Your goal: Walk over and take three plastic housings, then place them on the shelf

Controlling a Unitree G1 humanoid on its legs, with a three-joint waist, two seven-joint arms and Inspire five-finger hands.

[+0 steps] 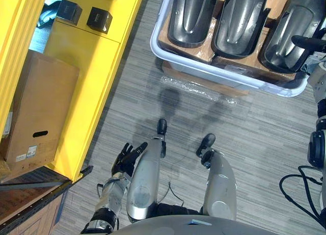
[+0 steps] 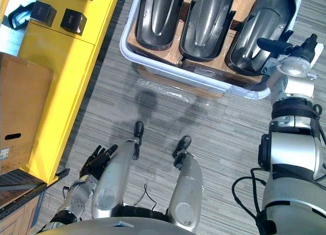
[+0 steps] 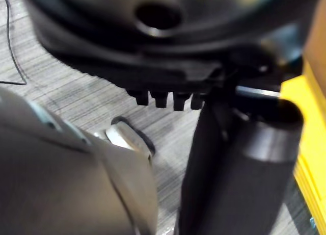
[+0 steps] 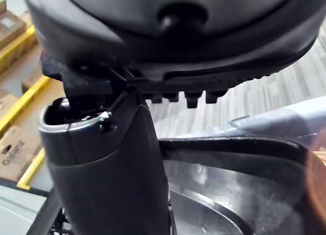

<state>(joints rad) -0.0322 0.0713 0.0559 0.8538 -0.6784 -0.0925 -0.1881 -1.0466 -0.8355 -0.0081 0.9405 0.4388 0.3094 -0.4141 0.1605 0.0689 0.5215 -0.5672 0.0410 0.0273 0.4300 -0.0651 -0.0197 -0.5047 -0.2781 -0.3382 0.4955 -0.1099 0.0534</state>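
The head views show three plastic housings [image 2: 204, 21] lying side by side in a white tray [image 2: 178, 68] on the grey plank floor [image 1: 204, 112]. The right hand [image 2: 291, 50] hovers over the tray's right end, uncurled and empty, while the left hand [image 1: 126, 158] hangs well short of the tray, loosely spread and holding nothing. A yellow shelf [image 1: 86, 67] stands left of the tray. The left wrist view brings the shelf's yellow edge close beside that hand, and the right wrist view puts the thumb just above a housing's glossy hollow.
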